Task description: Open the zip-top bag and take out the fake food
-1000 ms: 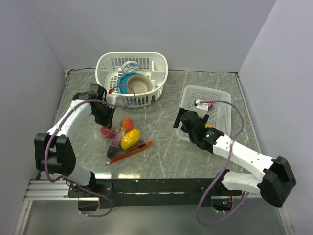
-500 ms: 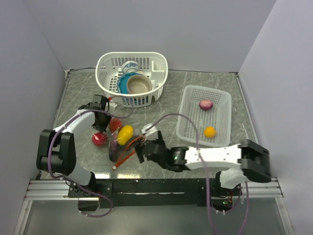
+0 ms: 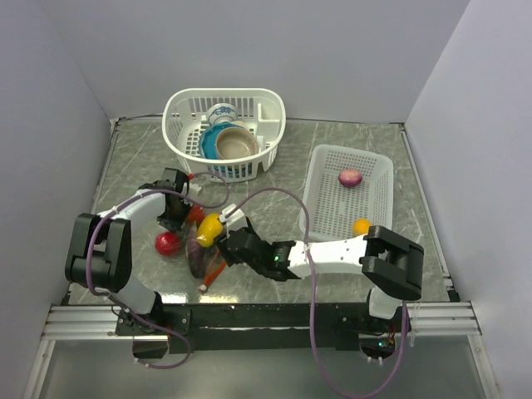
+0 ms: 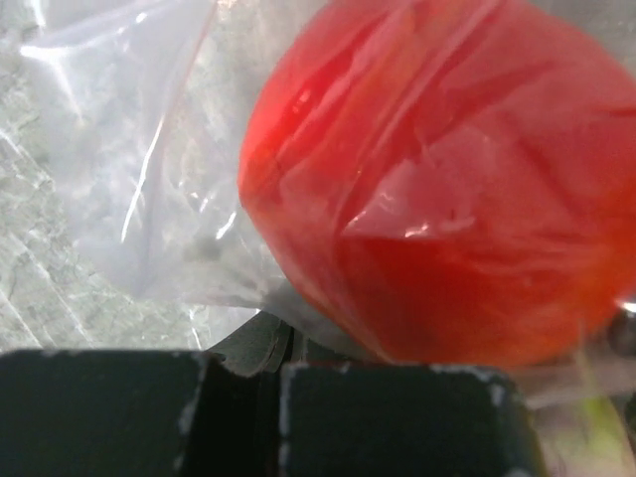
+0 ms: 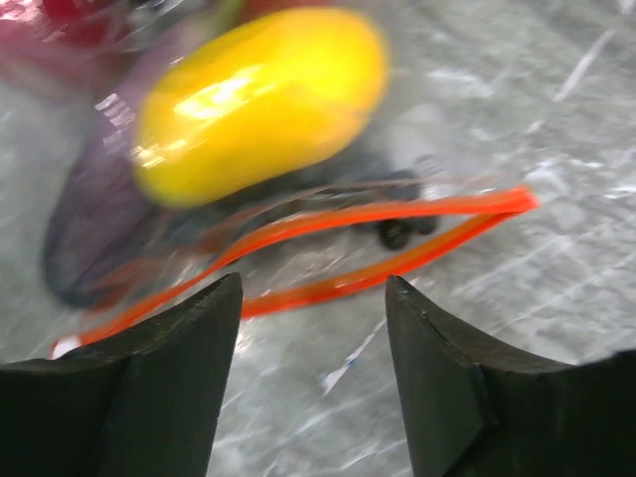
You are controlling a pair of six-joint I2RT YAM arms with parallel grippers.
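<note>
Removal step: our left gripper (image 4: 283, 355) clamps the zip-top bag (image 5: 397, 212); our right gripper (image 5: 313, 298), fingers apart, must next enter for the lemon (image 5: 263, 99).

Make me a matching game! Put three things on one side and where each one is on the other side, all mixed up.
Things:
1. purple onion
2. yellow lemon
3. bowls

Places:
A. inside the zip-top bag
B. in the white basket
C. in the white tray

Pairs: 1-C, 2-A, 3-B
</note>
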